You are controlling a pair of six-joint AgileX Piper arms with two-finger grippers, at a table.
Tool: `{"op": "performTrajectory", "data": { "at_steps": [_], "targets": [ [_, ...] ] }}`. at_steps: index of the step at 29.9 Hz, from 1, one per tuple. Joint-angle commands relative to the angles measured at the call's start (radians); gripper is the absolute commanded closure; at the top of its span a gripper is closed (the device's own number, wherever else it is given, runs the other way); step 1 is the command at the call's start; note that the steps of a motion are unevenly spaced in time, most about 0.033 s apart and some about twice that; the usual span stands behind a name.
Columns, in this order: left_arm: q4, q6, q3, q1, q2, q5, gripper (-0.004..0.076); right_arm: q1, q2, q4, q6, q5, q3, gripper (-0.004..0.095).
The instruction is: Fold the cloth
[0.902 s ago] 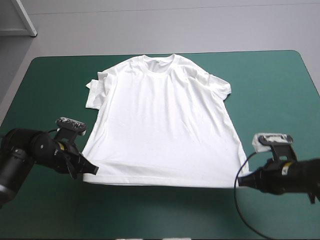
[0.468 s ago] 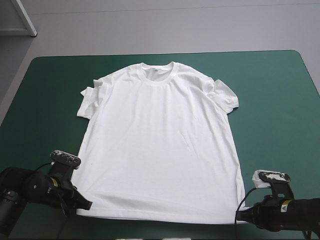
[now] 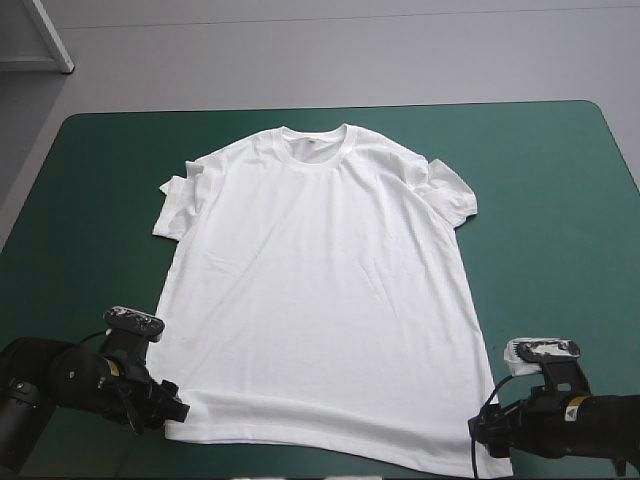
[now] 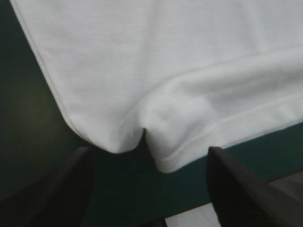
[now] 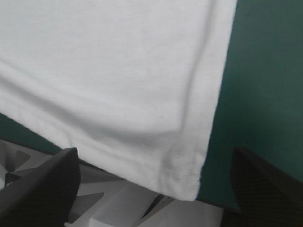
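The white T-shirt (image 3: 320, 290) lies spread flat on the teal-green cover, collar (image 3: 315, 140) toward the far edge and hem toward the near edge. My left gripper (image 3: 172, 412) sits at the hem's left corner. In the left wrist view it (image 4: 150, 152) is open, and the puckered corner of the T-shirt (image 4: 161, 142) lies loose just ahead, between the black fingers (image 4: 61, 189). My right gripper (image 3: 480, 432) sits at the hem's right corner. In the right wrist view it (image 5: 154, 152) is open too, with the hem corner (image 5: 184, 182) free between its fingers (image 5: 265, 184).
Broad strips of teal-green cover (image 3: 560, 220) show on both sides of the shirt. The table's near edge runs just under both grippers, and the hem's right corner (image 3: 495, 462) reaches it. Both sleeves (image 3: 172, 205) are folded in a little.
Earlier both grippers, shut on the hem corners, dragged the shirt toward the near edge. Both have now opened and let go, and the hem has settled on the table.
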Motion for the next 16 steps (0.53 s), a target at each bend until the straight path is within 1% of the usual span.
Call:
{"op": "performTrajectory", "data": {
  "at_steps": [1, 4, 8, 14, 16],
  "targets": [
    [0.032, -0.058, -0.07, 0.0, -0.005, -0.086, 0.0197, -0.003, 0.024, -0.063, 0.025, -0.022, -0.08, 0.01],
    [0.109, -0.066, -0.124, 0.0, 0.01, -0.182, 0.0197, -0.003, 0.06, -0.105, 0.064, -0.01, -0.136, 0.0118],
    [0.197, -0.103, -0.186, 0.002, 0.071, -0.267, 0.0197, -0.003, 0.124, -0.133, 0.094, 0.0, -0.214, 0.012],
    [0.195, -0.193, -0.256, 0.002, 0.251, -0.41, 0.0197, -0.003, 0.218, -0.167, 0.068, -0.006, -0.311, 0.012],
    [0.213, -0.257, -0.278, 0.002, 0.326, -0.465, 0.0197, -0.003, 0.243, -0.185, 0.056, -0.012, -0.331, 0.0124]
  ]
}}
